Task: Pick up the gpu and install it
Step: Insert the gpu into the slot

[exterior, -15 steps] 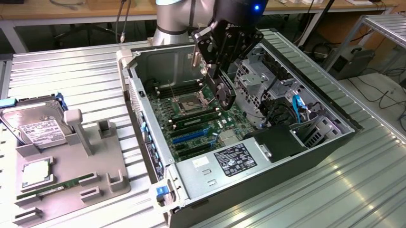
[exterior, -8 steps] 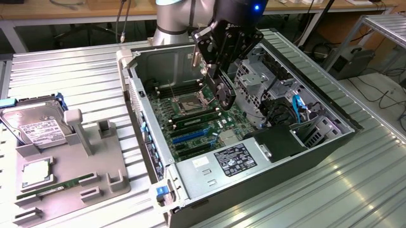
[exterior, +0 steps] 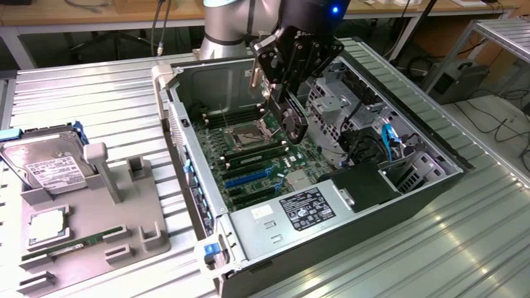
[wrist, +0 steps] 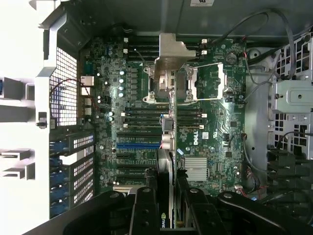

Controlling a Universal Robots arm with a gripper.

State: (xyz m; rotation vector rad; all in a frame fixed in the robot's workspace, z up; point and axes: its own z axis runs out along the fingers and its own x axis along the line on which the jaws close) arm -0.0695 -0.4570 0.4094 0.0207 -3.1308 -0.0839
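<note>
My gripper (exterior: 287, 84) hangs over the open computer case (exterior: 186, 155) and is shut on the gpu (exterior: 294, 126). The card hangs edge-down, its black heatsink face showing, well above the green motherboard (exterior: 248, 162). In the wrist view the gpu (wrist: 166, 164) appears edge-on between the black fingers (wrist: 145, 211), with its silver end bracket (wrist: 171, 51) at the far end. It hovers over the CPU socket (wrist: 208, 83) and the memory slots; the blue expansion slot (wrist: 138, 145) lies beside it. The card does not touch the board.
A grey fixture tray (exterior: 91, 217) at the exterior view's left holds a hard drive (exterior: 46, 164), a CPU (exterior: 48, 226) and a memory stick (exterior: 71, 245). Inside the case are the power supply (exterior: 302, 208), a drive cage (exterior: 331, 105) and blue cables (exterior: 388, 139).
</note>
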